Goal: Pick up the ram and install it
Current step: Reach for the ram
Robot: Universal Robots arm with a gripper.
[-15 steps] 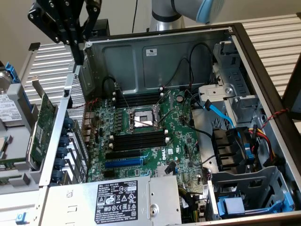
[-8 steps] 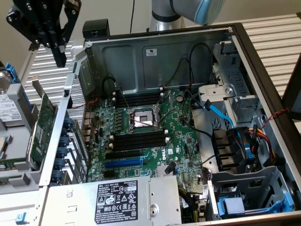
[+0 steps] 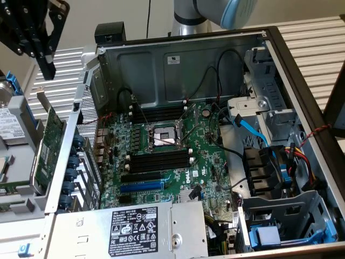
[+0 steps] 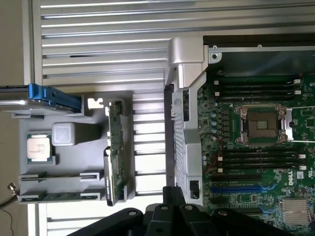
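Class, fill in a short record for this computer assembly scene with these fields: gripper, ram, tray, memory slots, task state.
gripper: gripper shut, empty, raised outside the open case
ram: ram, a green stick set on edge in the tray, untouched
tray: grey tray beside the case, also holding an expansion card
memory slots: black slots flanking the CPU socket, no stick seated
task state: ram not yet picked up
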